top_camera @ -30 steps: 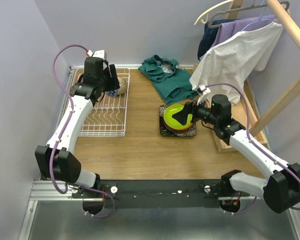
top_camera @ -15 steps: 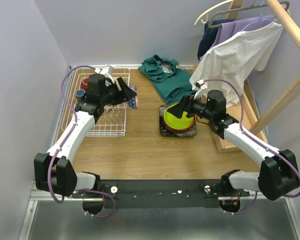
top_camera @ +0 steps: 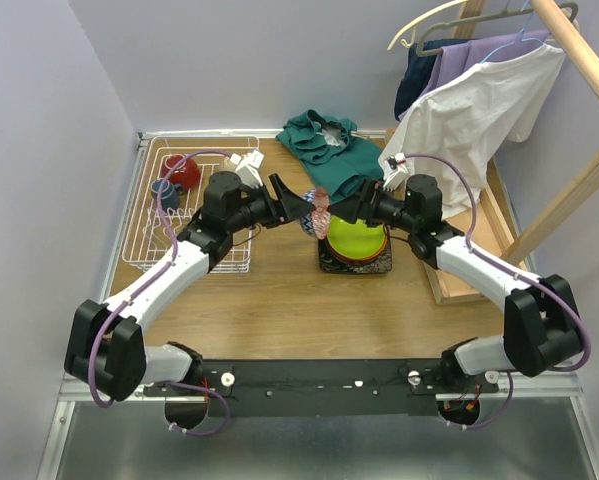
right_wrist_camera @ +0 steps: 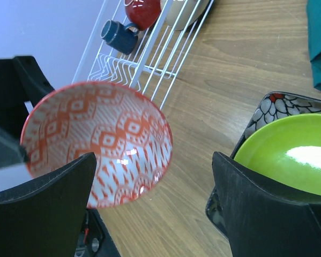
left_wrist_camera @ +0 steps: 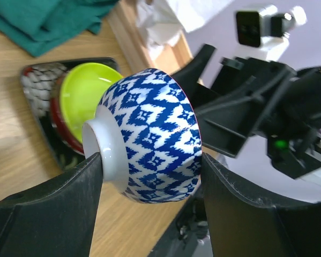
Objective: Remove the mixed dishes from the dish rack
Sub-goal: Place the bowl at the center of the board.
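- Left arm point(top_camera: 169, 275) stretches toward 2 o'clock; the left gripper point(left_wrist_camera: 150, 155) jaws clamp a blue-and-white patterned ceramic bowl point(left_wrist_camera: 157, 128).
- Right arm point(top_camera: 479, 265) reaches toward 10 o'clock; the right gripper point(right_wrist_camera: 153, 156) jaws are spread wide, facing the left gripper.

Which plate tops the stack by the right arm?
The lime-green round plate; a red rim shows beneath it, and the black floral square plate is lowest.

Bowl point(left_wrist_camera: 149, 134): blue-white diamonds outside, red-orange pattern inside, white foot. Tipped on its side in the air, clamped foot-to-rim by the left end effector point(left_wrist_camera: 149, 166).
Lime-green plate point(top_camera: 356, 238): tops a stack over a red plate point(left_wrist_camera: 58, 128) and the black square floral plate point(right_wrist_camera: 273, 107).
Dish rack point(top_camera: 144, 245): white wire, holding a dark-blue mug point(right_wrist_camera: 120, 36) and a red cup point(right_wrist_camera: 141, 10).
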